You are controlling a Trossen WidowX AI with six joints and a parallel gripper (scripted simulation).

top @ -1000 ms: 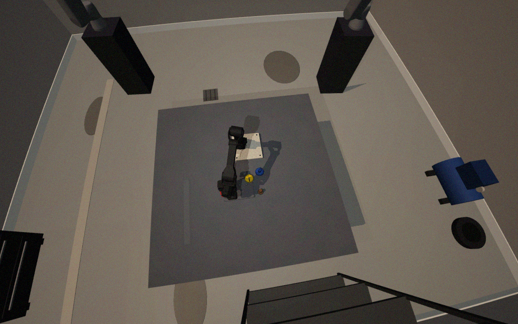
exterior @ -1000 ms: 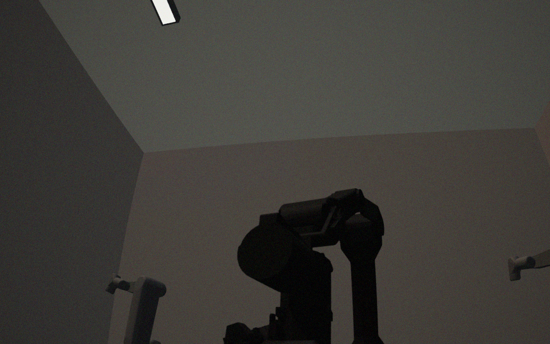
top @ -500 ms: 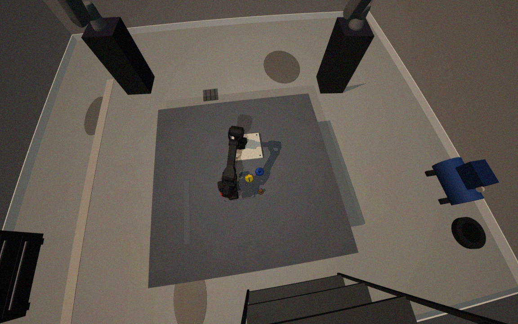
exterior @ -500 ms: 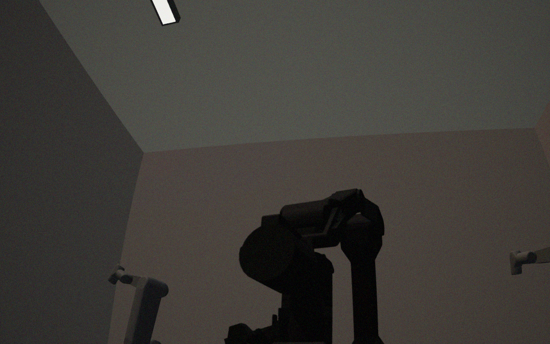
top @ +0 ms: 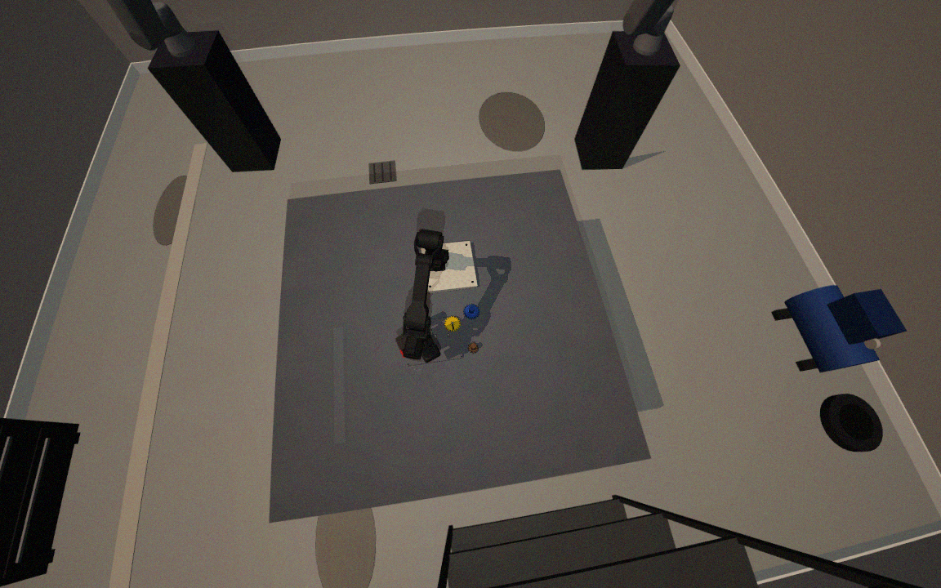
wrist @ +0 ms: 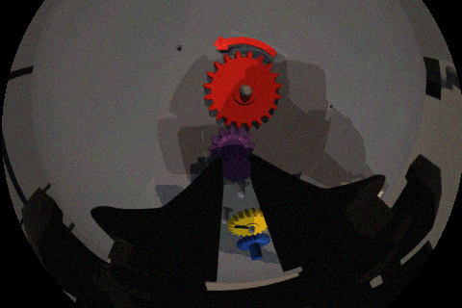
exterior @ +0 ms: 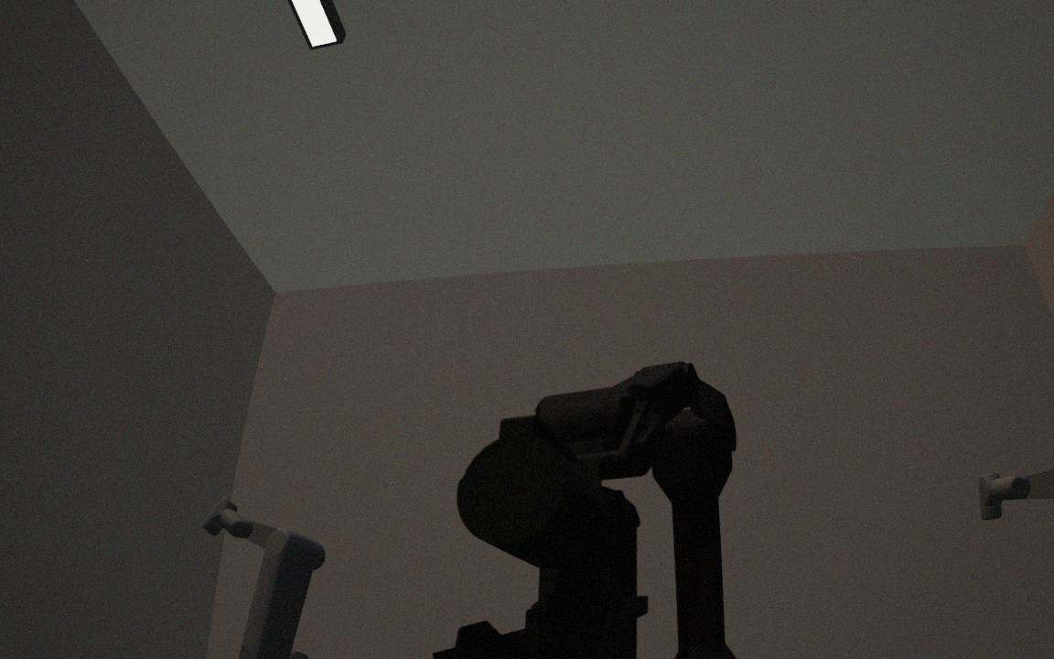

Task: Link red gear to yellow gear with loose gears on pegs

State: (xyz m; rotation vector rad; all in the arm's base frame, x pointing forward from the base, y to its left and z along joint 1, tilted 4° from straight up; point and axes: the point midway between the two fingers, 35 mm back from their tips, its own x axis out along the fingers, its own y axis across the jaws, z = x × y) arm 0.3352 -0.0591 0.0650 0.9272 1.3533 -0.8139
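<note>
- Gripper (wrist: 235,161): clenched on the purple gear (wrist: 235,161), dark stem between the fingers, teeth toward 12 o'clock in the wrist view.
- Purple gear shows at 6 o'clock of the red gear (wrist: 243,74) (top: 402,353), rims very close; I cannot tell whether teeth touch, or its height over any peg.
- Risk: lowering while teeth sit crest to crest could jam it or leave it tilted, not flat.
- Risk: if its bore is off the peg, pushing could slip it in my grip. The fingers mask that spot.
- Risk: letting go early could leave it perched; a crooked retreat could drag it off.
- Arm (top: 421,288) (exterior: 555,491): in the top view it runs from beside the pale plate (top: 463,276) toward 6 o'clock, wrist over the red gear, hiding the fingertips. Exterior gives a bent silhouette only.
- Empty peg (wrist: 242,194) lies beyond the grip, toward 6 o'clock; yellow gear (wrist: 246,218) (top: 450,322) farther that way.
- Blue gear (wrist: 253,242) (top: 470,311) stands loose at about 2 o'clock of yellow in the top view, brown gear (top: 473,347) about 4. Chain looks unfinished.
</note>
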